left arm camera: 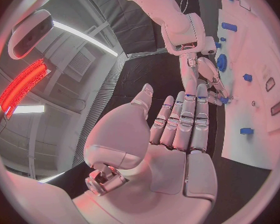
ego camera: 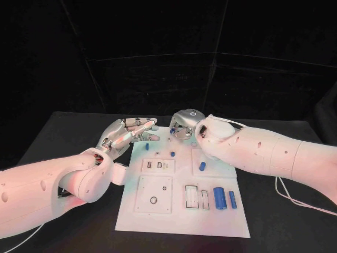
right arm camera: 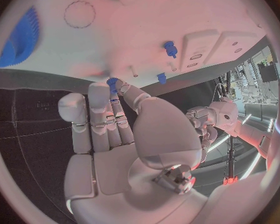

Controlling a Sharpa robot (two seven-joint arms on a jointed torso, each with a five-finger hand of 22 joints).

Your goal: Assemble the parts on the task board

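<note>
From the head we look down on the task board. Our wrist cameras sit close behind each palm (facing along the fingers), and both share the board's far edge.

We see both hands crowding the task board's far end: left hand and right hand near each other; blue cylinders occupy the right side.

Pinkish light on task board, background black – wrist views fisheye-bent at rims, ceiling strip lights glaring.
</note>
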